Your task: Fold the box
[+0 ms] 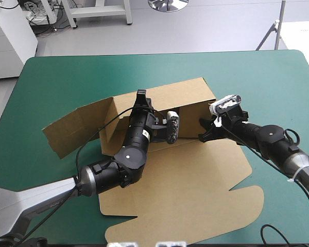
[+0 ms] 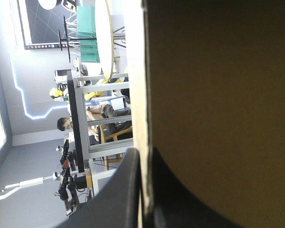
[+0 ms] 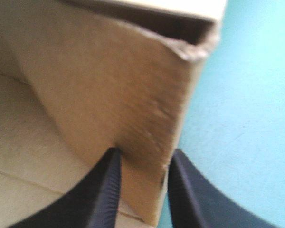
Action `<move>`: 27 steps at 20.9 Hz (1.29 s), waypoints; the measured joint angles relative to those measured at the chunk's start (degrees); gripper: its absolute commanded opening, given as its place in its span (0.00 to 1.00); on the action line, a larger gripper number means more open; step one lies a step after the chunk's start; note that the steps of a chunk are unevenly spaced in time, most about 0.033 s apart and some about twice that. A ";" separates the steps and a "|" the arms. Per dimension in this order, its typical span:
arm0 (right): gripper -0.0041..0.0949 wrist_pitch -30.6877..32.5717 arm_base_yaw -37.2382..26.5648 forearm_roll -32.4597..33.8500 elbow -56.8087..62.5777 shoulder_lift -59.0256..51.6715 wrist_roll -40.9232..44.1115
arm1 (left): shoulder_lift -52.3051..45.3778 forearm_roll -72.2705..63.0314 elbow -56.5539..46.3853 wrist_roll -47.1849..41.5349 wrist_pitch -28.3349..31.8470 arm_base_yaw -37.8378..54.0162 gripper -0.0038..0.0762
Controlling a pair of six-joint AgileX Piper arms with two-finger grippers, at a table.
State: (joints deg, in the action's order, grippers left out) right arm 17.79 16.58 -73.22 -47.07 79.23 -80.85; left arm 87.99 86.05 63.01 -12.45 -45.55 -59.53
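The brown box [image 1: 195,175] lies mid-table with its base flat. Its long back wall [image 1: 165,100] is raised and a side flap [image 1: 72,128] splays out to the left. My left gripper [image 1: 140,95] sits at the top edge of the back wall. In the left wrist view it [image 2: 143,152] is shut on the board [image 2: 218,95], whose pale edge runs between the fingers. My right gripper [image 1: 202,130] is at the box's right end. It [image 3: 143,154] stands open astride a short upright flap [image 3: 123,95], one finger on each side.
The teal-green cover [image 1: 278,87] shows bare to the right and beyond the box, and beside the flap [image 3: 247,95] in the right wrist view. The box's lid panel with its rounded tab [image 1: 247,203] lies flat toward the front right.
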 measured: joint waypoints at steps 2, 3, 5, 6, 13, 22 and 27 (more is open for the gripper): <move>0.03 -1.49 0.00 -0.46 0.00 0.11 -0.61 | 0.00 -0.58 0.00 0.00 -0.41 0.00 0.04; 0.03 -1.49 0.00 -0.51 0.00 0.11 -0.72 | 0.00 -0.69 0.00 0.00 -0.46 0.00 0.04; 0.03 -1.49 0.00 -0.61 0.00 0.11 -0.90 | 0.00 -0.71 0.00 0.00 -0.49 0.00 0.04; 0.03 -1.49 0.00 -0.68 0.00 0.11 -1.03 | 0.00 -0.71 0.00 0.00 -0.49 0.00 0.04; 0.03 -1.49 0.00 -0.87 0.00 0.11 -1.10 | 0.00 -0.71 0.00 0.00 -0.49 0.00 0.04; 0.26 -2.83 0.00 -3.43 0.00 0.11 -3.51 | 0.00 -0.71 0.00 -0.58 0.33 0.00 0.04; 0.65 -1.52 0.00 -3.93 0.00 0.17 -5.80 | 0.00 -0.71 0.00 -0.58 0.94 0.00 0.04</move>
State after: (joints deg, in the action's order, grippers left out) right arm 16.27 16.58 -77.15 -47.07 79.40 -86.66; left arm 87.99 85.34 63.01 -13.04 -44.61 -59.53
